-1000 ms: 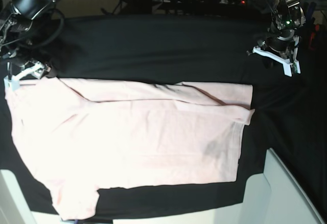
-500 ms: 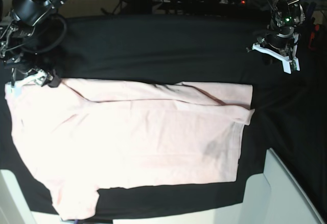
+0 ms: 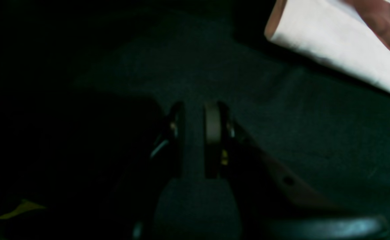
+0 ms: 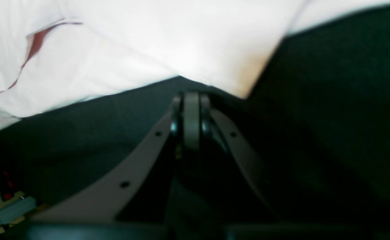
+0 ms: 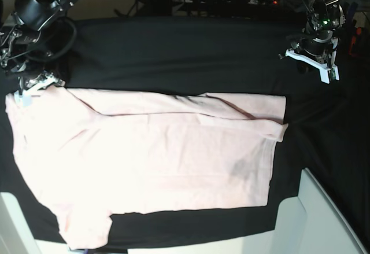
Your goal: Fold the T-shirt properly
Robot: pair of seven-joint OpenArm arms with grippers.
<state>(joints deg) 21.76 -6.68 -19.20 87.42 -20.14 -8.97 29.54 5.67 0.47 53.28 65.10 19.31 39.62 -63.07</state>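
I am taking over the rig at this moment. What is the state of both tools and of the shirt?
Right tool: shut, empty, at the far edge of the T-shirt, not gripping cloth.
Left tool: nearly shut, empty, over the black table cloth, away from the shirt's corner.
T-shirt: lies flat, plain side up, its far edge turned over in a narrow strip.
Done: at most a first fold.
Left: the remaining folds.

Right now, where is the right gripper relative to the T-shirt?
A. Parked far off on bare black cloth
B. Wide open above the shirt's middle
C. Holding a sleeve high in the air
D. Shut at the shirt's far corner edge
D: in the right wrist view the right gripper has its jaws together right at the T-shirt edge; whether cloth is pinched cannot be told.
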